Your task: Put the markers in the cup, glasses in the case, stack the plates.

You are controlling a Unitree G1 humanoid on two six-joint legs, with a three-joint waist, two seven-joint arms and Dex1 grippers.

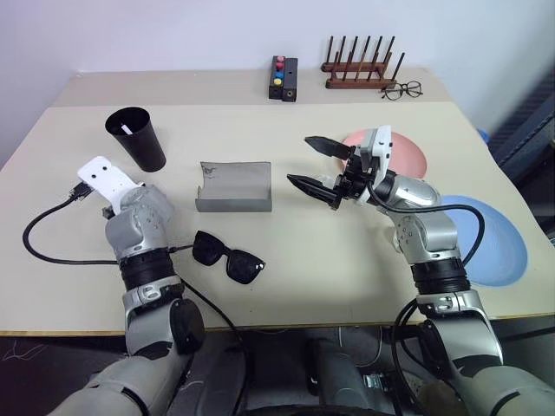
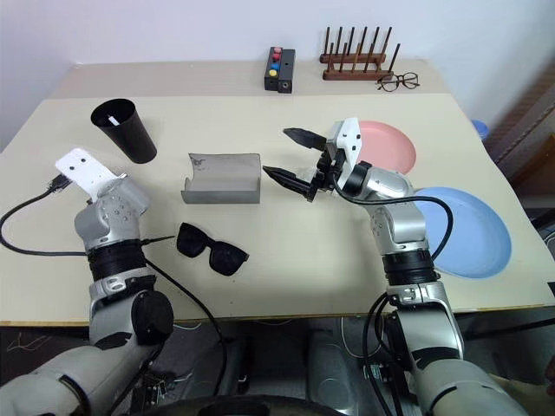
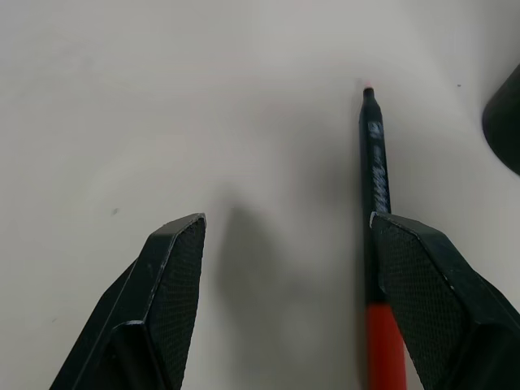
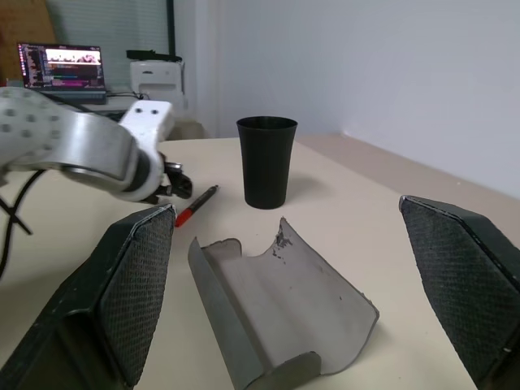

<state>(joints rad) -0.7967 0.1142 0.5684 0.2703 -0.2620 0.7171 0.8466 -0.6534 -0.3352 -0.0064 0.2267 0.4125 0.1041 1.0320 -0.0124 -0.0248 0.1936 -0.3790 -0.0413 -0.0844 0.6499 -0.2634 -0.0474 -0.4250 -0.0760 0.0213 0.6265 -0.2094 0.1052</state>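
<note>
The job is looking about a quarter done. One white marker (image 1: 127, 129) is already standing inside the black cup (image 1: 137, 139), which is sitting upright at the far left of the table (image 1: 329, 260). The second marker, dark with a red end (image 3: 379, 244), is lying flat on the table near the cup; the left hand (image 3: 284, 268) is hanging just above it with its fingers apart, gripping nothing, one finger right beside the marker.

The black sunglasses (image 1: 227, 256) are lying on the table in front of the grey case (image 1: 234, 186), which is sitting open with nothing in it. The pink plate (image 1: 408, 156) and the blue plate (image 1: 490, 238) are resting side by side at the right, not yet stacked. The right hand (image 1: 314, 165) is hovering wide open between the case and the pink plate, holding nothing.

Counted: two markers, one cup, one pair of sunglasses, one case, two plates. So one marker, the sunglasses and the plates are remaining.
</note>
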